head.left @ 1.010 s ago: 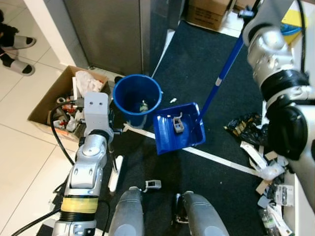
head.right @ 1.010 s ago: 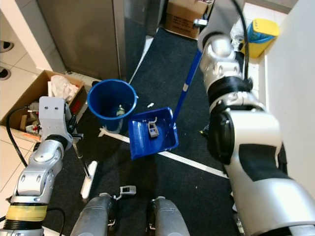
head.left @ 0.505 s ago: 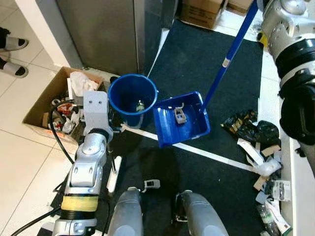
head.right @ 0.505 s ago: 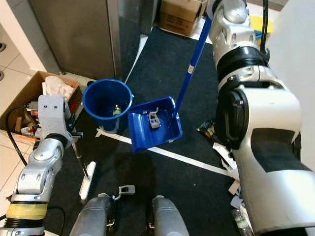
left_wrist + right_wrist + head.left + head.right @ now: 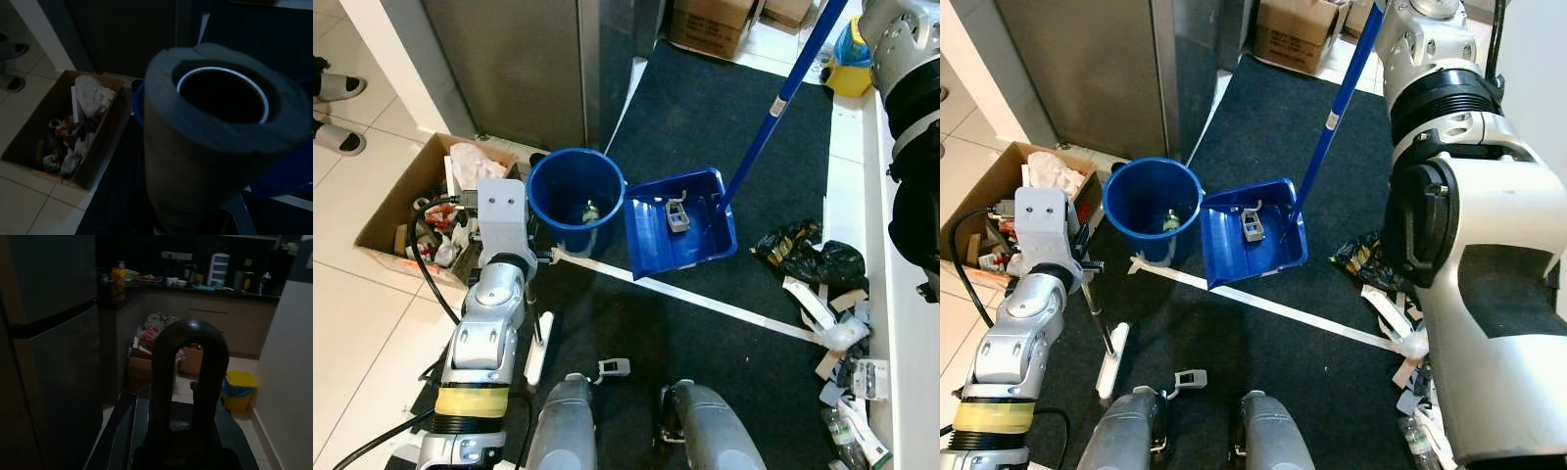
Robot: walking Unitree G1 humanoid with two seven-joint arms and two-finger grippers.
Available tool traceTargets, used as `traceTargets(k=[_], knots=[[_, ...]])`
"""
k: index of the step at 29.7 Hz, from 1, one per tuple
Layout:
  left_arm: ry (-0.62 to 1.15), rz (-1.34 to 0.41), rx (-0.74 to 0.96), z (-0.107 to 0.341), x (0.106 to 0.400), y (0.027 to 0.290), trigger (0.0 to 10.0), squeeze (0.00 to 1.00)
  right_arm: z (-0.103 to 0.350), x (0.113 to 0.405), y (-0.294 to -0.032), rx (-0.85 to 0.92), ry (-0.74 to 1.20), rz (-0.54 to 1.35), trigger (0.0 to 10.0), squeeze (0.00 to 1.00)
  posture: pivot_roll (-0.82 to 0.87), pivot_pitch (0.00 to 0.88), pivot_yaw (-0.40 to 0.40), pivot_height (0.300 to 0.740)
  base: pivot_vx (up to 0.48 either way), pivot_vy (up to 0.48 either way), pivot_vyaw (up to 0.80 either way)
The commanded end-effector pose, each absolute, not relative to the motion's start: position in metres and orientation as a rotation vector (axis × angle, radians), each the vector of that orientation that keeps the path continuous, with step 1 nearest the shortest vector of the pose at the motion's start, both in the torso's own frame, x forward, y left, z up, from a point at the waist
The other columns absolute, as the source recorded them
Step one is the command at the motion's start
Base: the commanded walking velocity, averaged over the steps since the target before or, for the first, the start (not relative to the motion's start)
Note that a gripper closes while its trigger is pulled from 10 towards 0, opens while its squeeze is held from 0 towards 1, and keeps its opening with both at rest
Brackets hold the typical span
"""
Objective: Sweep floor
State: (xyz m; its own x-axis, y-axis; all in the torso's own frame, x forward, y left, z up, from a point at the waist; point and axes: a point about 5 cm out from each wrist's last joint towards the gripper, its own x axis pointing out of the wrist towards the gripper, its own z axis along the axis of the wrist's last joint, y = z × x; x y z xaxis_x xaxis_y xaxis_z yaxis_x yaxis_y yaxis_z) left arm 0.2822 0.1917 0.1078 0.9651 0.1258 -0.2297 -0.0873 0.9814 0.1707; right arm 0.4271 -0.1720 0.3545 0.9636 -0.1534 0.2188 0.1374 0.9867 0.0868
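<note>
A blue dustpan (image 5: pixel 680 240) on a long blue handle (image 5: pixel 783 93) hangs just above the dark mat, its left edge close to the rim of a blue bucket (image 5: pixel 570 235). A small grey piece (image 5: pixel 676 217) lies in the pan. A bit of rubbish (image 5: pixel 591 211) rests in the bucket. My right gripper (image 5: pixel 188 450) is shut on the handle below its black loop end (image 5: pixel 190 357). My left gripper (image 5: pixel 533 258) is shut on a broom's thin rod, left of the bucket. Its white head (image 5: pixel 534 351) rests on the mat and its grey foam top (image 5: pixel 215 127) is close to the wrist camera.
A cardboard box (image 5: pixel 386 211) of rubbish stands left of the bucket. A black bag (image 5: pixel 808 259) and paper scraps (image 5: pixel 832 333) lie along the right wall. A white tape line (image 5: pixel 724 306) crosses the mat. A small grey item (image 5: pixel 615 367) lies by my feet. A person's sandalled feet (image 5: pixel 337 88) are far left.
My right arm has risen and drawn back, so the handle stands steeper and the dustpan has shifted slightly farther away, beside the bucket. The grey piece stays in the pan. The left arm holds still.
</note>
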Motion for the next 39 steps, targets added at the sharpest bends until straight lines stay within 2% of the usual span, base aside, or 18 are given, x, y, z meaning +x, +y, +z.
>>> traceTargets(k=[1, 10, 18, 23, 28, 30, 31, 35, 39], knots=[[0.266, 0.095, 0.145, 0.101, 0.282, 0.184, 10.0, 0.00, 0.374, 0.425, -0.163, 0.099, -0.285, -0.145, 10.0, 0.00, 0.15, 0.040, -0.137, 0.740, 0.000, 0.000, 0.00], [0.261, 0.143, 0.136, 0.101, 0.271, 0.190, 10.0, 0.00, 0.377, 0.424, -0.125, 0.232, -0.309, -0.056, 10.0, 0.00, 0.21, 0.057, -0.187, 0.740, 0.000, 0.000, 0.00], [0.268, 0.179, 0.128, 0.099, 0.262, 0.193, 10.0, 0.00, 0.379, 0.423, -0.110, 0.247, -0.316, -0.026, 10.0, 0.00, 0.24, 0.070, -0.214, 0.740, 0.000, 0.000, 0.00], [0.274, 0.192, 0.124, 0.098, 0.256, 0.192, 10.0, 0.00, 0.375, 0.424, -0.101, 0.321, -0.284, 0.014, 10.0, 0.00, 0.25, 0.070, -0.222, 0.740, 0.000, 0.000, 0.00], [0.271, 0.189, 0.126, 0.099, 0.256, 0.192, 10.0, 0.00, 0.376, 0.425, -0.117, 0.376, -0.277, 0.005, 10.0, 0.00, 0.24, 0.067, -0.209, 0.740, 0.000, 0.000, 0.00], [0.269, 0.189, 0.126, 0.100, 0.257, 0.194, 10.0, 0.00, 0.377, 0.425, -0.129, 0.383, -0.286, -0.017, 10.0, 0.00, 0.23, 0.068, -0.199, 0.740, 0.000, 0.000, 0.00], [0.266, 0.182, 0.131, 0.101, 0.259, 0.194, 10.0, 0.00, 0.376, 0.425, -0.147, 0.391, -0.298, -0.065, 10.0, 0.00, 0.22, 0.068, -0.192, 0.740, 0.000, 0.000, 0.00], [0.230, 0.167, 0.130, 0.107, 0.261, 0.195, 10.0, 0.00, 0.373, 0.424, -0.169, 0.388, -0.306, -0.128, 10.0, 0.00, 0.21, 0.065, -0.162, 0.740, 0.000, 0.000, 0.00], [0.203, 0.158, 0.126, 0.112, 0.263, 0.196, 10.0, 0.00, 0.371, 0.424, -0.175, 0.384, -0.306, -0.143, 10.0, 0.00, 0.20, 0.062, -0.149, 0.740, 0.000, 0.000, 0.00]])
